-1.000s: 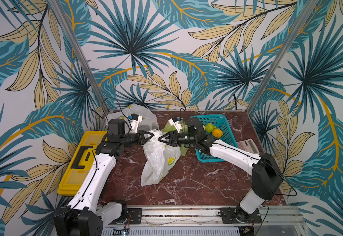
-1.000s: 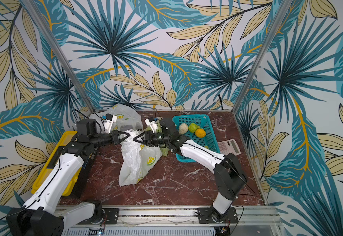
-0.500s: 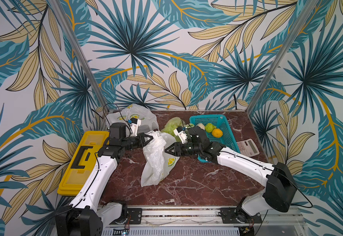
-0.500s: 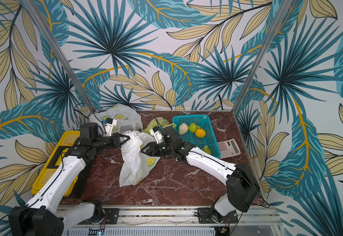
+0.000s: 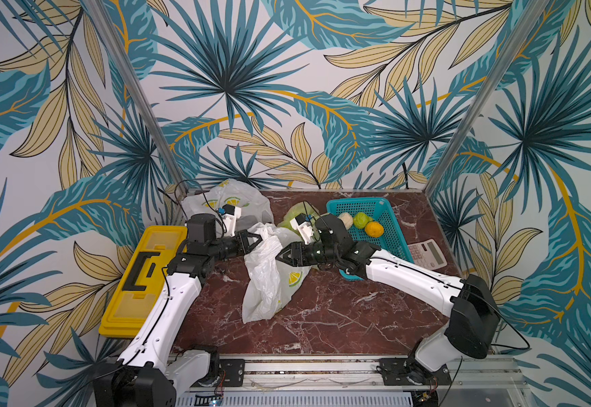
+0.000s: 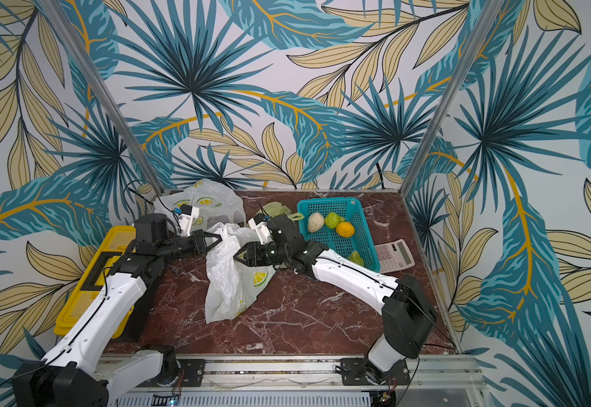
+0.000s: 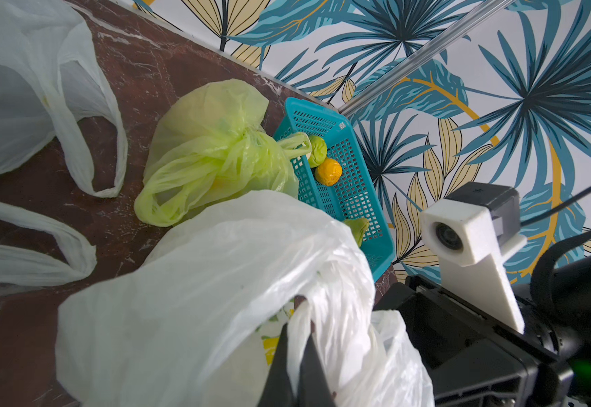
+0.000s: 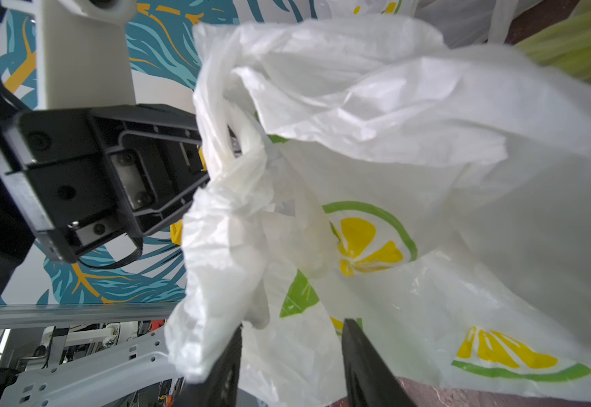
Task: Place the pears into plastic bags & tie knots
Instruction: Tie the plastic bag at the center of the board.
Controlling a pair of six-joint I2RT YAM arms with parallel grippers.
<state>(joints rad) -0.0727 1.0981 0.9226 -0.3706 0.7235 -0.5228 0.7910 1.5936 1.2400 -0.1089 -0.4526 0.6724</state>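
The left claw clamps a handle of the white bag just ahead of it. The right claw stands half-open, holding nothing, against the bag's far side. 1 yellow-green bag looks knotted; 2 white bags and the pears in the basket remain.

A white lemon-print bag filled the view. The right gripper's fingers stood apart against it, crinkled film draped over one. The left gripper's black body met the bag's twisted handle.
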